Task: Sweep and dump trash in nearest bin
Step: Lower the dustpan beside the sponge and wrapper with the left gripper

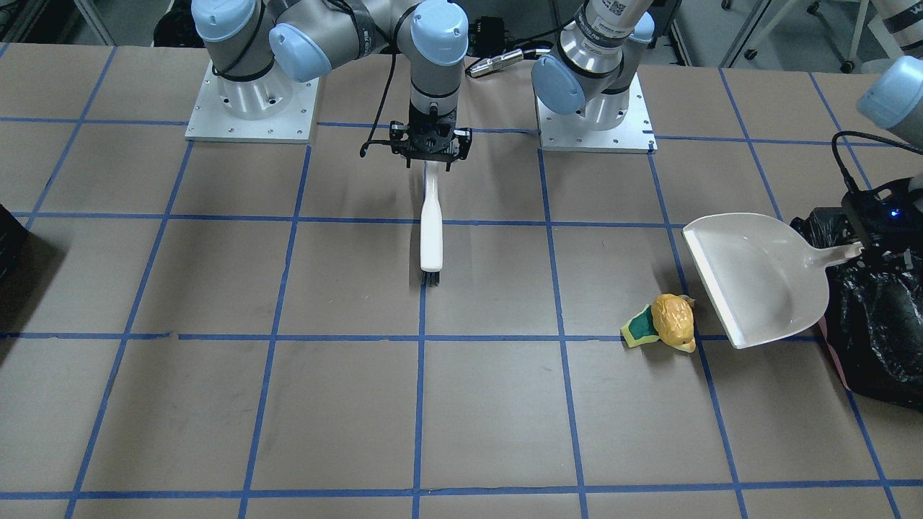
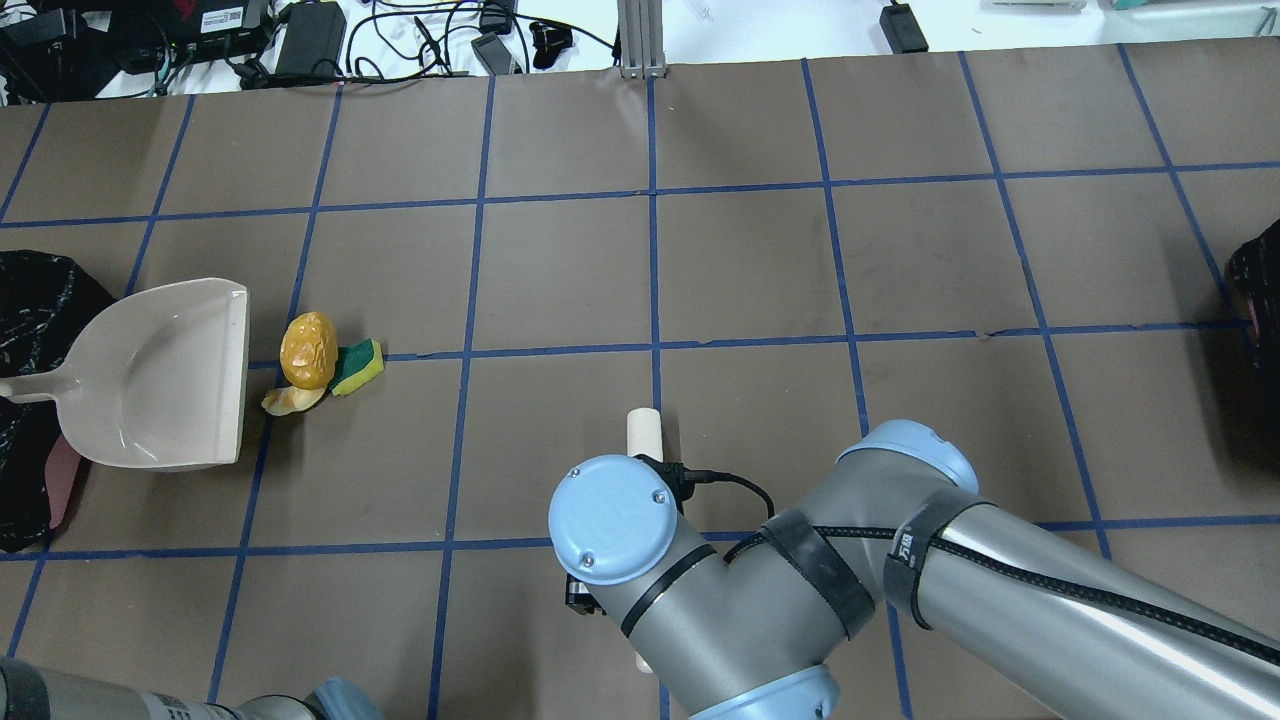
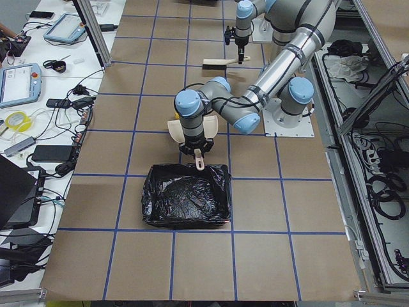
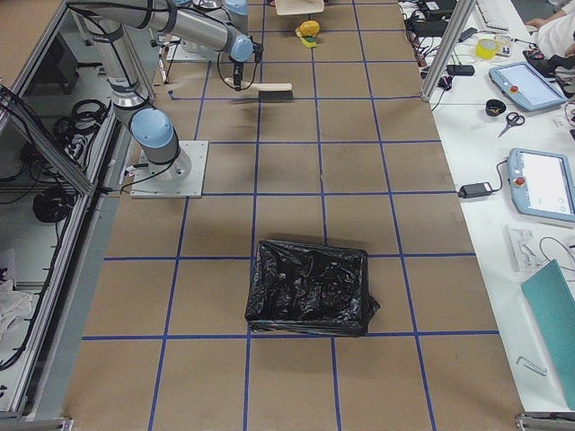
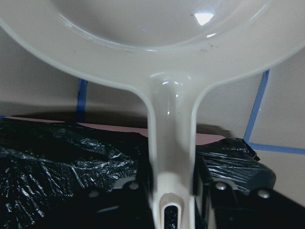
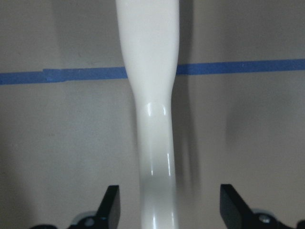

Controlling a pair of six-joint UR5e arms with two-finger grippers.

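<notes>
Trash: orange-yellow wrinkly lump (image 1: 674, 317) touching a green-and-yellow sponge piece (image 1: 639, 326), on the table (image 1: 288, 418) toward the robot's left end, just beside the front lip of the dustpan (image 1: 757, 277).
Dustpan: white, mouth toward the trash, handle reaching over the bin (image 1: 876, 324).
Bin: black bag, pink wall, at the table's left end.
Left gripper (image 5: 170, 179): 2 fingers pinching the dustpan handle.
Right gripper (image 6: 169, 207): fingers spread, a gap on each side of the handle of the brush (image 1: 431, 231).
Brush: white, mid-table, well apart from the trash.
</notes>
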